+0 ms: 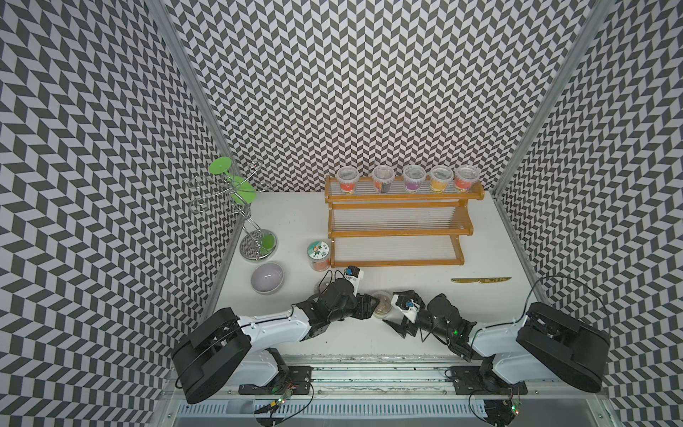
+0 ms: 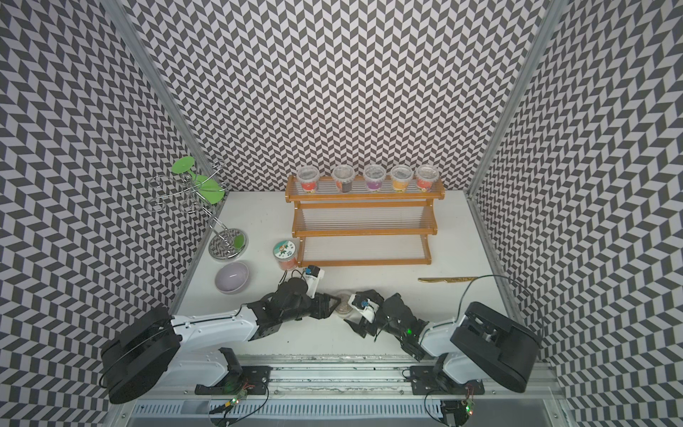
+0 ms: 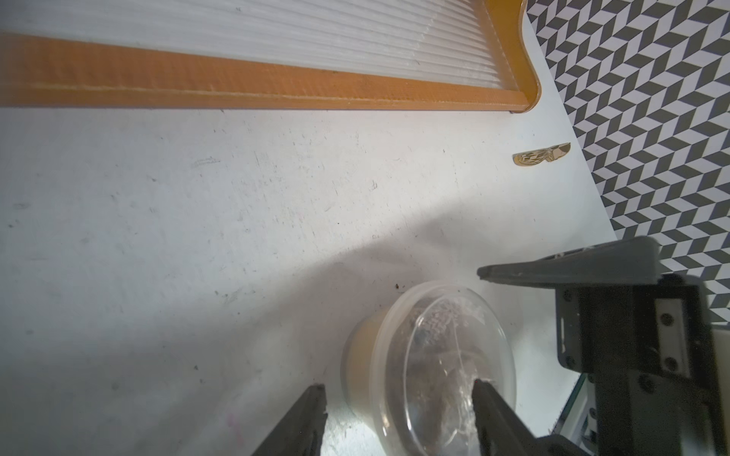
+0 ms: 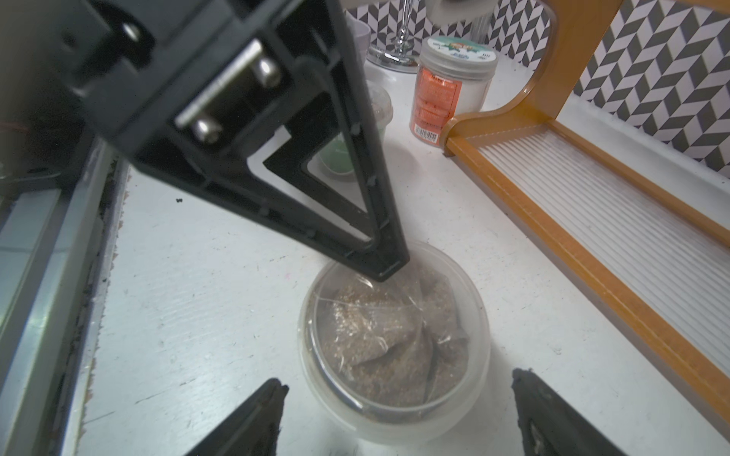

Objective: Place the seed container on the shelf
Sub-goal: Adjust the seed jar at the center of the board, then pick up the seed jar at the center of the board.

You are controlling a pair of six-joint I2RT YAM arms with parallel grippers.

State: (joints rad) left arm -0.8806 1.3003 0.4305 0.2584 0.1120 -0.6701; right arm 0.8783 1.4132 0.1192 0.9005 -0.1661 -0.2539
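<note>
Clear plastic seed container (image 4: 395,339) sits upright near the front edge of the surface (image 1: 488,303), mid-width, apart from the shelf (image 1: 397,263). Right jaws wide open, flanking it without contact. Left jaws straddle it, one tip on the lid rim; can't tell if they're pinching. Probably central so either arm reaches.

The seed container (image 1: 380,306) (image 2: 343,305) (image 3: 428,367) (image 4: 395,347), a round clear plastic tub with a clear lid and brown seeds in a crumpled clear bag inside, stands upright toward the front of the white table (image 1: 295,222). The shelf (image 1: 399,263) (image 2: 364,263) (image 3: 237,87) (image 4: 592,273), a three-tier stepped rack with an orange-brown wooden frame and clear ribbed tiers, stands at the back. Its lowest tier faces the tub and does not touch it.
</note>
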